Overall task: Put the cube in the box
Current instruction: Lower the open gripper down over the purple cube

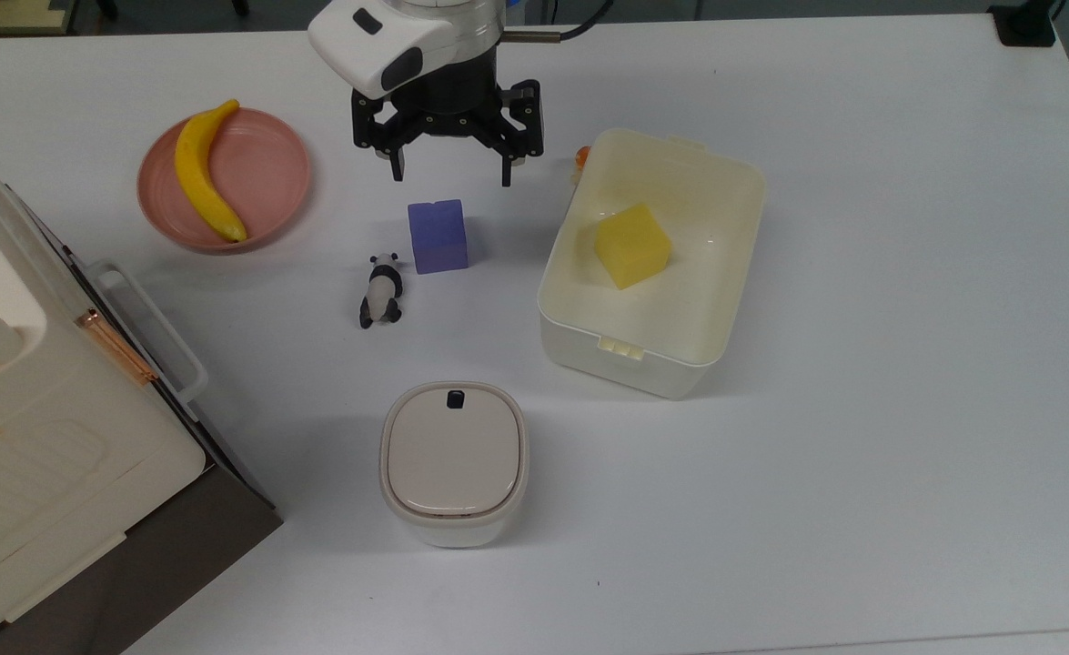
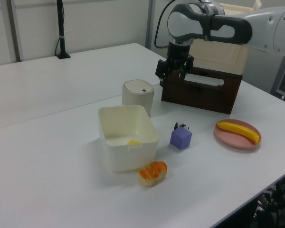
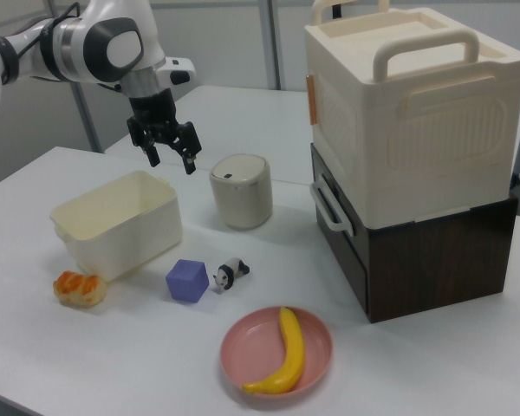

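Matte purple-blue cube (image 1: 438,236), notched on one edge, sits beneath the wide-open, empty pincer (image 1: 450,173)

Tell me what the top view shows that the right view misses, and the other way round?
The top view alone looks down into the box, where a yellow cube already lies. The right view alone shows the orange sushi-like toy in full beside the box, and the big case at full height with its top handle. Both show the open gripper hanging above the table, the purple cube beside the panda figure, the banana on the pink plate, and the lidded container.
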